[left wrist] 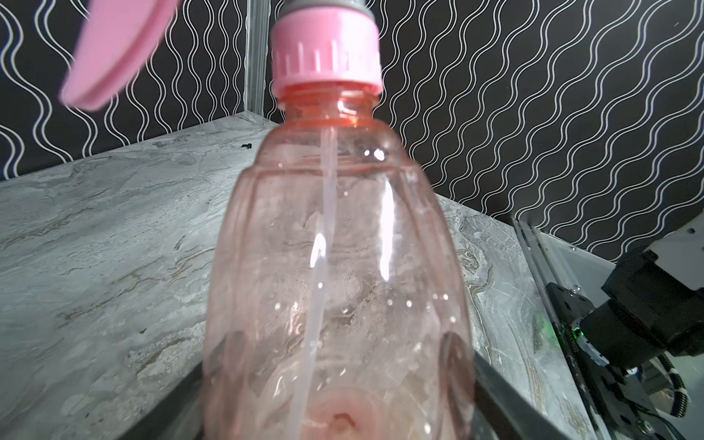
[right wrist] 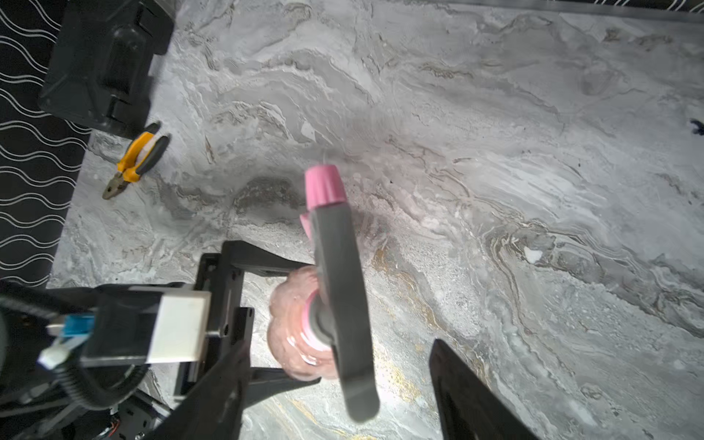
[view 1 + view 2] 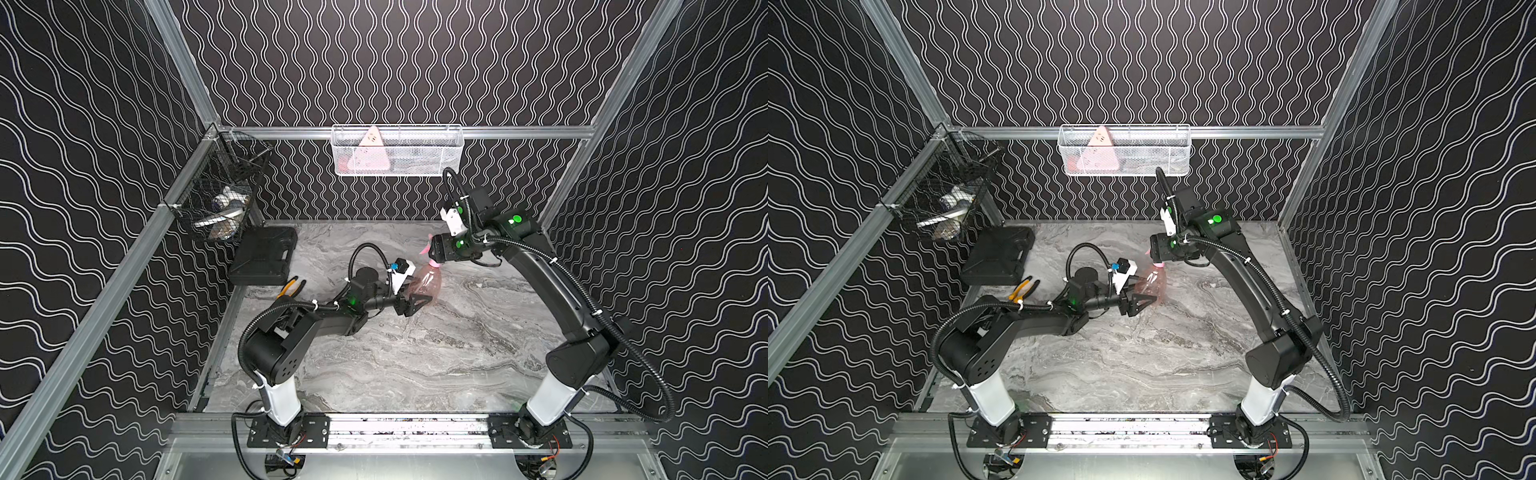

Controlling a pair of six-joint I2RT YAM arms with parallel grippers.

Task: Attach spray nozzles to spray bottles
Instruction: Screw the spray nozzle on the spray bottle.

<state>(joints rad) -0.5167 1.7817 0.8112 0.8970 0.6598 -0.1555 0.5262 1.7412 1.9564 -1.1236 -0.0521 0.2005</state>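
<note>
Left gripper (image 3: 415, 302) clamps spray bottle (image 1: 335, 266); right gripper (image 2: 339, 350) jaws open, spray nozzle (image 2: 335, 266) between them, seemingly untouched. Off-centre closing could cross-thread collar (image 1: 327, 57)

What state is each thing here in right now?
spray bottle: gripped near its base, looks empty.
spray nozzle: collar on the bottle's neck, tube inside.
left gripper: shut on the spray bottle.
right gripper: open, straddling the spray nozzle.
black case: closed, lying flat.
pliers: jaws shut, lying flat.

One bottle (image 1: 335, 266), one sprayer head (image 2: 339, 285), one pair of pliers (image 2: 135, 162), one black case (image 3: 264, 257), one white basket (image 3: 436, 160), one black basket (image 3: 195, 208), one triangular card (image 3: 371, 157).
</note>
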